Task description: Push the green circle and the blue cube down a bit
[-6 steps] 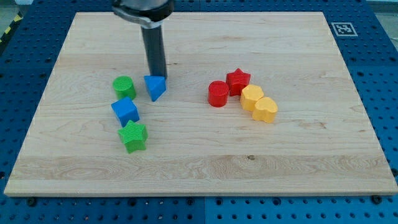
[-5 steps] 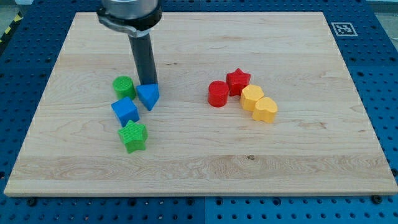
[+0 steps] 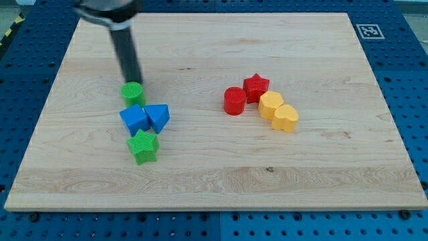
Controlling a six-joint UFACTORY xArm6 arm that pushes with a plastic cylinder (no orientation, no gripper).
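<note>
The green circle (image 3: pixel 133 92) sits left of the board's middle. Just below it is the blue cube (image 3: pixel 134 119), with a blue triangle (image 3: pixel 158 117) touching its right side. A green star (image 3: pixel 143 146) lies right below the cube. My tip (image 3: pixel 133 82) is at the top edge of the green circle, touching or almost touching it. The rod rises toward the view's top left.
A red circle (image 3: pixel 234 101), a red star (image 3: pixel 255 87), a yellow hexagon-like block (image 3: pixel 271 103) and a yellow heart (image 3: pixel 285 118) cluster right of the middle. The wooden board (image 3: pixel 214 181) has a marker tag (image 3: pixel 370 31) at its top right corner.
My tip has moved left, from above the blue triangle to just above the green circle. The blue triangle has slid down and left against the blue cube.
</note>
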